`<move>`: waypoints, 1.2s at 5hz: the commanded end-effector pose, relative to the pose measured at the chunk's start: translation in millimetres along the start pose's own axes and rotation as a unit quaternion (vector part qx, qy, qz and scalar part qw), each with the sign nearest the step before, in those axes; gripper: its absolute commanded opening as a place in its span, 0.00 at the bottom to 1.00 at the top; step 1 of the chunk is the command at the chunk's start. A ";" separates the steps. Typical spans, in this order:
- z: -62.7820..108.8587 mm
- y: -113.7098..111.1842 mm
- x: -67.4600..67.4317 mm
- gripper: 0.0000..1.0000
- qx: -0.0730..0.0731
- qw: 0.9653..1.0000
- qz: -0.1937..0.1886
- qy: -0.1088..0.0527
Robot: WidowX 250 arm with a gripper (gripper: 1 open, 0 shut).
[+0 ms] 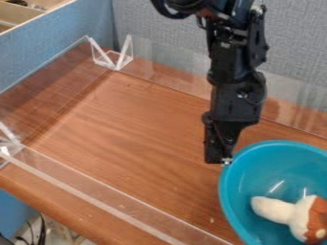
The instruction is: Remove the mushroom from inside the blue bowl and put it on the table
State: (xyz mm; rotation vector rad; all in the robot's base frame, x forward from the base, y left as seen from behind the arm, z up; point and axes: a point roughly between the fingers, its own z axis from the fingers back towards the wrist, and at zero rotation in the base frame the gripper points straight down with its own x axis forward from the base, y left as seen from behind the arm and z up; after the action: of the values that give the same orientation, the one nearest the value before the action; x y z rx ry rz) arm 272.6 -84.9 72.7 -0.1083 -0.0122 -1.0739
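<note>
The blue bowl (259,171) sits on the table (115,124) at the lower right, partly cut off by the frame edge. Inside it the mushroom (286,211) lies on its side, cream stem to the left, reddish-brown cap toward the right edge. My gripper (220,153) hangs from the black arm with its fingers pointing straight down, just outside the bowl's upper-left rim and above the wood. Nothing is held. The dark fingers stand close together and I cannot make out a gap between them.
Low clear acrylic walls (90,187) edge the tabletop, with clear corner brackets (113,53) at the back left. Behind stand a blue partition (64,48) and a wooden box (32,14) at top left. Bare wood spreads left of the gripper.
</note>
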 end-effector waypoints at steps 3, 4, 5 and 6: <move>-17.5 -6.6 29.2 0.00 0.016 1.000 0.013 -0.015; -22.4 -13.0 32.8 0.00 0.015 1.000 0.011 -0.011; -24.2 -18.8 35.1 0.00 0.014 1.000 0.011 -0.008; -33.3 -23.5 42.2 0.00 0.014 1.000 0.011 -0.005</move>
State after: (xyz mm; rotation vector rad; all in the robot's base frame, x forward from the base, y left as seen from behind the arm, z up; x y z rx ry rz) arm 273.6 -120.6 31.6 -0.0909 0.0042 -1.0063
